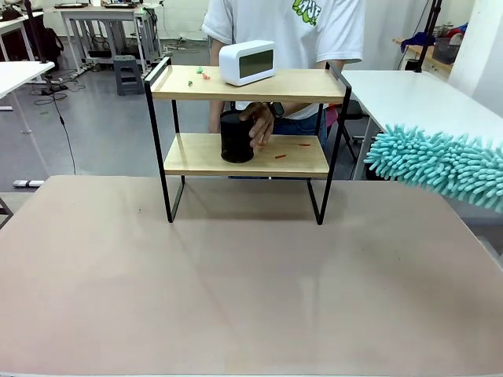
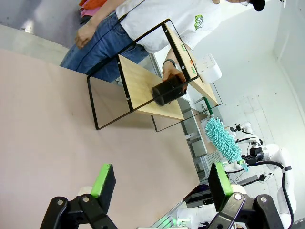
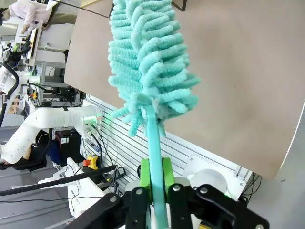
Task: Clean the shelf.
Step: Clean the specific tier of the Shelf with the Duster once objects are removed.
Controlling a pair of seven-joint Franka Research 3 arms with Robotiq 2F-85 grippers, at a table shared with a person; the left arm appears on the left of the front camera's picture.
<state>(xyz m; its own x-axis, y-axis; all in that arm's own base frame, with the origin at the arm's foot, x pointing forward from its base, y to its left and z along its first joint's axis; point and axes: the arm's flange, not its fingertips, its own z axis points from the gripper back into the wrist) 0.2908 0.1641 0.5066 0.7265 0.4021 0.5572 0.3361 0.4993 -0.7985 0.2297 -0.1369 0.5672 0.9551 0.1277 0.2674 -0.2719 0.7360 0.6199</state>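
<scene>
The shelf [image 1: 189, 161], two light wooden boards in a black frame, stands at the table's far side; it also shows in the left wrist view [image 2: 138, 86]. A white clock [image 1: 247, 62] sits on its top board with small red and green scraps [image 1: 203, 75]. On the lower board a person's hand [image 1: 260, 123] holds a black cylinder [image 1: 235, 137]; red scraps [image 1: 303, 144] lie beside it. My right gripper [image 3: 155, 177] is shut on the handle of a teal duster [image 3: 147, 62], whose head [image 1: 440, 163] hangs right of the shelf. My left gripper [image 2: 161, 179] is open above the table.
The brown tabletop [image 1: 236, 275] stretches bare in front of the shelf. A white table [image 1: 424, 98] stands at the right behind the duster, and more tables and a stool sit far back left. The person stands right behind the shelf.
</scene>
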